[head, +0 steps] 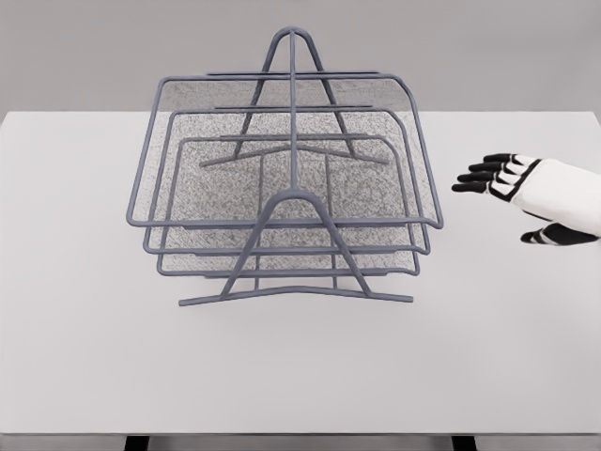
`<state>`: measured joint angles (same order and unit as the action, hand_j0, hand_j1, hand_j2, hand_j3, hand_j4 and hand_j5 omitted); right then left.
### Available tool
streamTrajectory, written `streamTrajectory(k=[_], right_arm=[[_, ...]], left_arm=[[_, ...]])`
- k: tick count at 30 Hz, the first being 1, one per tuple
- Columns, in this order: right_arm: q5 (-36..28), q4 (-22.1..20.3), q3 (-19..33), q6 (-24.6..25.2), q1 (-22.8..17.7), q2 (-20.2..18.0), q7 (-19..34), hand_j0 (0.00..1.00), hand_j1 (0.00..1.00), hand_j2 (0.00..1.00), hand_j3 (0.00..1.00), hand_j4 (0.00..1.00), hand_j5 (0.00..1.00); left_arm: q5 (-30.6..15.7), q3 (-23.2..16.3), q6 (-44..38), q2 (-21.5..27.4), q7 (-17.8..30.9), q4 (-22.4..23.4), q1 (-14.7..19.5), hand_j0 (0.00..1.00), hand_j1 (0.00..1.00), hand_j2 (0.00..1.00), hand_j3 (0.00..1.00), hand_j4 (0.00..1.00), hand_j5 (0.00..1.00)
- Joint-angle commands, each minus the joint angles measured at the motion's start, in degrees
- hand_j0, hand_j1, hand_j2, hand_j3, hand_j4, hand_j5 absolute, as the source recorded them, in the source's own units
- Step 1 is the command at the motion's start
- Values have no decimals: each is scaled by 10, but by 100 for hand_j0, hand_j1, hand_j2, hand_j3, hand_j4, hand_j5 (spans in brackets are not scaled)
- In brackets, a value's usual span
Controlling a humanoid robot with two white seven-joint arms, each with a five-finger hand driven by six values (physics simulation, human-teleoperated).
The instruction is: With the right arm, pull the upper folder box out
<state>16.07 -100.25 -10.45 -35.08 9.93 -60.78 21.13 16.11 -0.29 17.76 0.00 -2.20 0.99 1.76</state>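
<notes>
A grey wire folder rack (293,202) with three stacked mesh trays stands in the middle of the white table (84,357). Its upper tray (282,222) is the widest, with its front rim facing me. My right hand (493,176) comes in from the right edge and hovers above the table, to the right of the rack and apart from it. Its black fingers are spread and point left toward the rack, holding nothing. The left arm does not show.
The rack's A-shaped frame legs (296,293) reach forward onto the table below the trays. The table's front edge (300,434) runs along the bottom of the view.
</notes>
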Motion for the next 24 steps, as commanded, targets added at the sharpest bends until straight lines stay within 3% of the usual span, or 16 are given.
streamTrajectory(k=[1, 2, 4, 5, 6, 8, 12, 16, 24], right_arm=[[-5, 13, -1, 1, 0, 7, 25, 100, 100, 100, 100, 100, 100], [-7, 17, 3, 1, 8, 29, 68, 100, 100, 100, 100, 100, 100], [-18, 15, 1, 1, 49, 33, 93, 100, 100, 100, 100, 100, 100], [-24, 15, 1, 1, 76, 65, 139, 100, 100, 100, 100, 100, 100], [-17, 17, 1, 1, 101, 110, 139, 100, 100, 100, 100, 100, 100], [-21, 44, -7, 1, 129, 118, 139, 100, 100, 100, 100, 100, 100], [-21, 48, -94, 1, 197, 119, 139, 100, 100, 100, 100, 100, 100], [-16, 64, -132, 1, 213, 120, 139, 100, 100, 100, 100, 100, 100], [-9, 63, -150, 1, 210, 103, 139, 100, 100, 100, 100, 100, 100]], left_arm=[[0, 0, 0, 0, 0, 0, 0, 100, 100, 100, 100, 100, 100], [0, 0, 0, 0, 0, 0, 0, 100, 100, 100, 100, 100, 100], [0, 0, 0, 0, 0, 0, 0, 100, 100, 100, 100, 100, 100], [0, 0, 0, 0, 0, 0, 0, 100, 100, 100, 100, 100, 100], [0, 0, 0, 0, 0, 0, 0, 100, 100, 100, 100, 100, 100], [0, 0, 0, 0, 0, 0, 0, 100, 100, 100, 100, 100, 100], [0, 0, 0, 0, 0, 0, 0, 100, 100, 100, 100, 100, 100], [0, 0, 0, 0, 0, 0, 0, 100, 100, 100, 100, 100, 100], [0, 0, 0, 0, 0, 0, 0, 100, 100, 100, 100, 100, 100]])
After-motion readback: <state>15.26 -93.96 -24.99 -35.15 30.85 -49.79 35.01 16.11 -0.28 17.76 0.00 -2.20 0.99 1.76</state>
